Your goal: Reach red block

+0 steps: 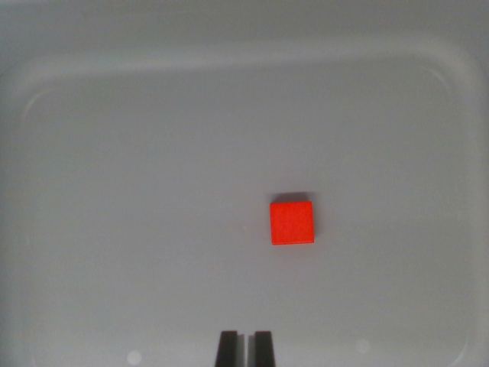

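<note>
A small red block [292,222] lies flat on the floor of a white tray [153,191], a little right of the picture's middle. My gripper [245,348] shows as two dark fingertips at the bottom edge, close together with only a thin slit between them and nothing held. The block sits above and to the wrist view's right of the fingertips, well apart from them.
The tray's raised rim [244,57] runs along the top with rounded corners at both sides. Two faint round marks [134,357] lie on the tray floor near the bottom edge.
</note>
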